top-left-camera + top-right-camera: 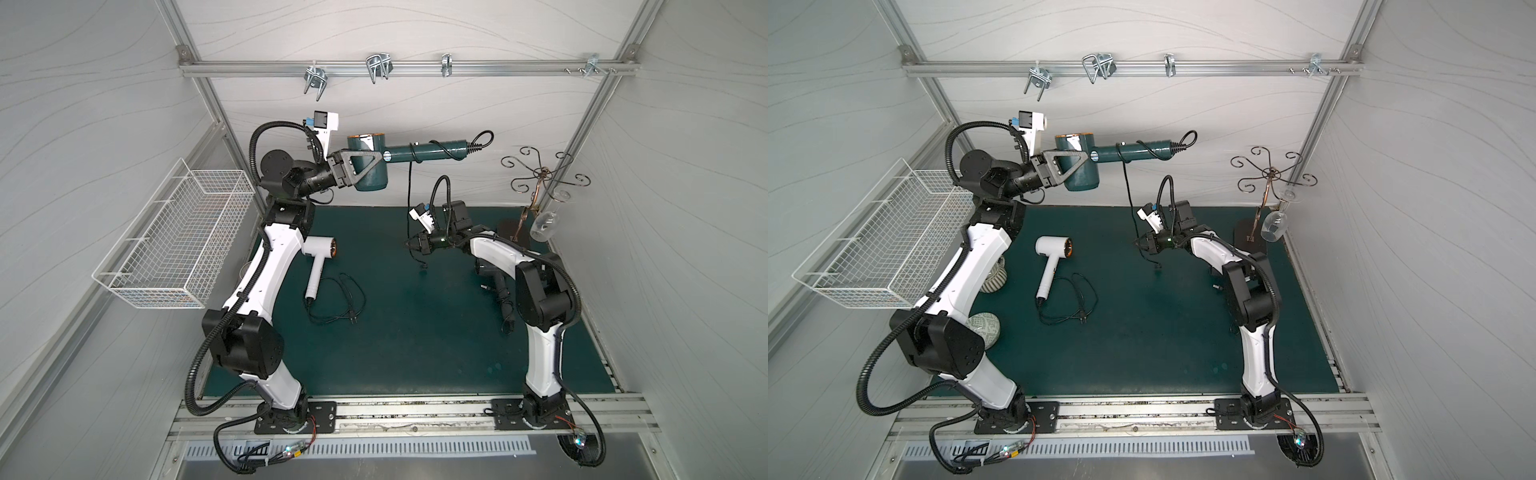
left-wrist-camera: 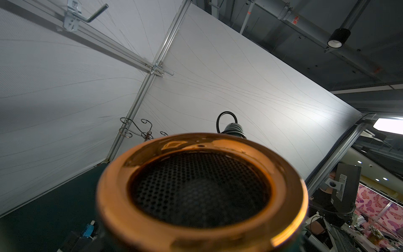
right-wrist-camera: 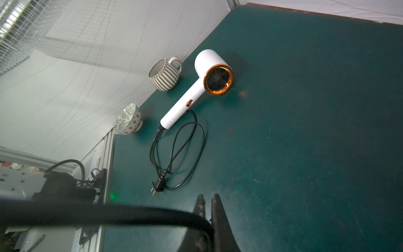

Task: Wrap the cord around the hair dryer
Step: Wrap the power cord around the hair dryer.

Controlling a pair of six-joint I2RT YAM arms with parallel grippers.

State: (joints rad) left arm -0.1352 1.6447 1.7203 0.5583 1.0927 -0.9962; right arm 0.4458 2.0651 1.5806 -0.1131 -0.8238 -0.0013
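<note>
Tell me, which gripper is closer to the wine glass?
Right. The right gripper, pinching the cord, sits low, nearer the wine glass; the left gripper, holding the green hair dryer up high, is farther across.

Both arms wear glossy white link shells [image 1: 276,253] between matt black joint housings [image 1: 245,345]; black corrugated cable conduit [image 1: 191,376] loops alongside. Black screwed base plates [image 1: 322,409], a white wrist camera block [image 1: 333,121], and the right gripper [image 3: 207,203] with black tapered fingers [image 3: 219,218]

Green mat [image 1: 1183,332] with white hair dryer [image 1: 1049,268], striped mug [image 1: 997,277], patterned bowl [image 1: 986,326]
</note>
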